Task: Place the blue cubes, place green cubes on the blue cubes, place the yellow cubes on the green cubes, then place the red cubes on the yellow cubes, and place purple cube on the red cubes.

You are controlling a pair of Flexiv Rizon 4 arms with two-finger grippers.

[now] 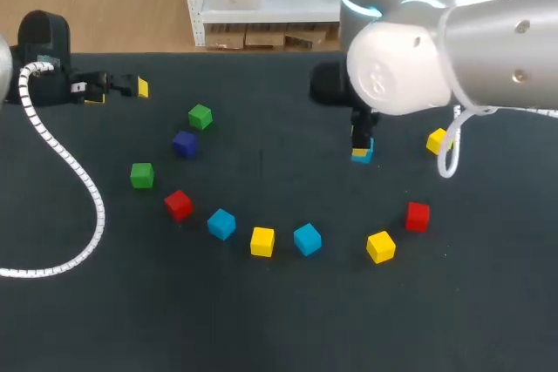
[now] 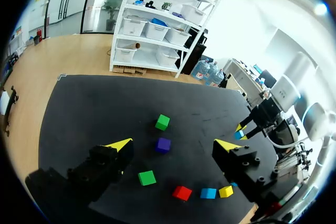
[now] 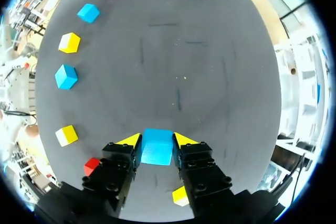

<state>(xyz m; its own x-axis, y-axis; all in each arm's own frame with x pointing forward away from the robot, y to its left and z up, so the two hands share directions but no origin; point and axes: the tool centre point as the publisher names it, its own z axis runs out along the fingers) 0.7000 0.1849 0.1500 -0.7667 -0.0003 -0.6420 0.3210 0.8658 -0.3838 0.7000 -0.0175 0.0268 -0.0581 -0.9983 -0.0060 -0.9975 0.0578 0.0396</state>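
My right gripper point(image 1: 361, 140) point(image 3: 156, 140) is shut on a light blue cube point(image 1: 363, 155) point(image 3: 157, 147), held between its yellow tips low over the middle right of the table; whether the cube touches the cloth I cannot tell. Two more blue cubes point(image 1: 221, 223) point(image 1: 307, 239) lie in the front arc with a yellow cube point(image 1: 261, 240) between them. Two green cubes point(image 1: 200, 116) point(image 1: 142, 175), a purple cube point(image 1: 184, 143) and a red cube point(image 1: 178, 205) lie on the left. My left gripper point(image 1: 122, 87) point(image 2: 173, 144) stands open and empty at the far left edge.
On the right lie a yellow cube point(image 1: 380, 246), a red cube point(image 1: 417, 215) and another yellow cube point(image 1: 437, 140) close beside my right arm. A white coiled cable point(image 1: 83, 185) trails over the left part of the black table point(image 1: 279, 320).
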